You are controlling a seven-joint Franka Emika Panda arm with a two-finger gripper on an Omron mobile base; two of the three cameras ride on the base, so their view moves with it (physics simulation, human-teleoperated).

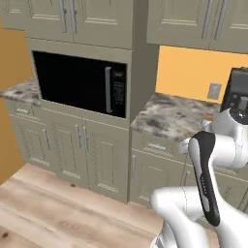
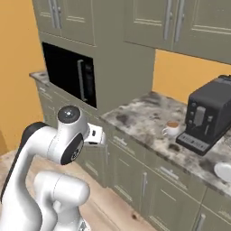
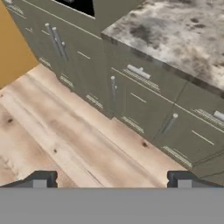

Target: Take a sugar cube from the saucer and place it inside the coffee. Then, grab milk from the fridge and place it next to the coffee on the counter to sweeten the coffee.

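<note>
The coffee (image 2: 171, 128), a small white cup with brown liquid, stands on the mottled stone counter (image 2: 140, 113) just left of the coffee machine. The pale saucer (image 2: 224, 171) lies farther right on the counter, cut off by the picture's edge, and what it holds cannot be made out. My gripper (image 3: 111, 179) is open, its two dark tips far apart with nothing between them. It hangs in front of the cupboards, well left of and below the cup, facing the floor and drawer fronts. The fridge and the milk are out of view.
A black coffee machine (image 2: 211, 115) stands at the counter's right. A black microwave (image 1: 82, 82) is built into the tall cupboard on the left. Olive-grey drawers (image 3: 140, 72) run under the counter. Wooden floor (image 3: 65, 140) lies below the gripper.
</note>
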